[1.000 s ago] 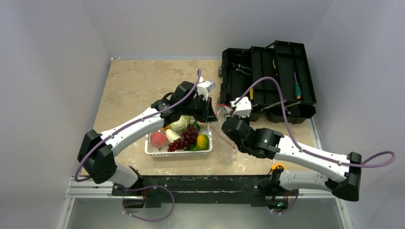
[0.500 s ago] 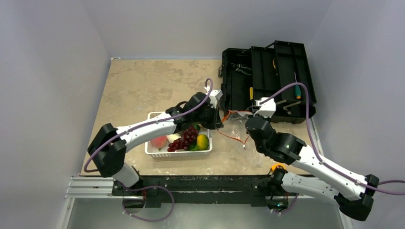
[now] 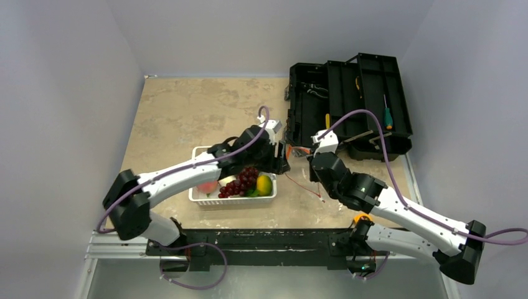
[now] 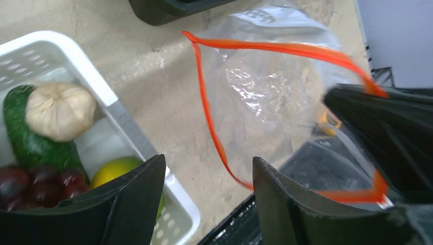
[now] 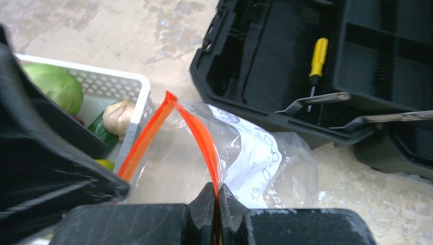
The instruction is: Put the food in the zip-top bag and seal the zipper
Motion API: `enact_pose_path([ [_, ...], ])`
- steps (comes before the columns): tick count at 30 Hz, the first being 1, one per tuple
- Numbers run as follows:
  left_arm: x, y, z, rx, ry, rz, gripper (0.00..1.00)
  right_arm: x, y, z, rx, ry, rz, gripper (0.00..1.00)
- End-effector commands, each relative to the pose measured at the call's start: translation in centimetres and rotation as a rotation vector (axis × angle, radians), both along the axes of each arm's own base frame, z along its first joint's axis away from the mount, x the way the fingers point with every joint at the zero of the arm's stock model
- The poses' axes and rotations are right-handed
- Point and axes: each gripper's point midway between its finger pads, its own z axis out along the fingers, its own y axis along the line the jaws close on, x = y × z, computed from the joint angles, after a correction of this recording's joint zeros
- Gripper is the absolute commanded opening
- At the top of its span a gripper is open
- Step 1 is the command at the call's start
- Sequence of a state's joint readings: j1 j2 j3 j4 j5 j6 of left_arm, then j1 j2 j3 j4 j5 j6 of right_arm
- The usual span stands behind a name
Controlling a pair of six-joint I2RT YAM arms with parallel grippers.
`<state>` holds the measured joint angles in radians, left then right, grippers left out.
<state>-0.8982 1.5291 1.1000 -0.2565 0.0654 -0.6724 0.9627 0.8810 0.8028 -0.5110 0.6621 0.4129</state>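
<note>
Right gripper [image 5: 215,190] tight on zipper [image 5: 201,135], zip-top bag [image 5: 255,158] ahead

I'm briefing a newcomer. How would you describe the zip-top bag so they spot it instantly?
Find the gap between the white basket and the black toolbox. The bag is there, pinched at its mouth by the right gripper. It's the only clear, crinkly thing, edged with an orange-red strip.

A robotics lab: bare grey walls [image 3: 62,93] box in the table [image 3: 187,112], an open toolbox [image 3: 348,99] on its far-right corner.
</note>
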Motion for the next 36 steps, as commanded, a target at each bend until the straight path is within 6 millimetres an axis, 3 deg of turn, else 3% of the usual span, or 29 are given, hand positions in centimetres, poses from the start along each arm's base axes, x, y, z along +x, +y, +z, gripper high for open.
enact_pose_path([
  [1,-1.7,3.2,6.0,-0.082,-0.093,0.039,0.70,0.1,2.3,0.1,0.032,-0.007,0.102,0.00],
  [3,-2.6,5.2,6.8,-0.079,-0.118,0.066,0.82,0.1,2.8,-0.2,0.026,0.000,0.122,0.00],
  [7,-4.0,9.4,6.6,-0.035,-0.133,0.140,0.93,-0.1,3.9,-0.9,0.018,0.029,0.180,0.00],
  [12,-5.5,13.8,4.1,0.088,-0.120,0.206,0.96,-0.3,4.3,-1.1,0.045,0.022,0.202,0.00],
  [15,-5.6,15.4,3.1,0.158,-0.142,0.216,0.96,-0.5,4.3,-0.9,0.060,0.010,0.214,0.00],
  [24,-4.3,14.9,1.6,0.309,-0.202,0.096,0.96,-0.9,4.7,-1.0,0.073,0.019,0.249,0.00],
  [28,-3.4,15.0,0.3,0.411,-0.202,0.065,0.83,-1.0,4.6,-1.0,0.084,0.007,0.246,0.00],
  [36,-2.6,13.2,-1.4,0.443,-0.168,0.026,0.72,-1.0,4.7,-1.2,0.085,0.007,0.250,0.00],
])
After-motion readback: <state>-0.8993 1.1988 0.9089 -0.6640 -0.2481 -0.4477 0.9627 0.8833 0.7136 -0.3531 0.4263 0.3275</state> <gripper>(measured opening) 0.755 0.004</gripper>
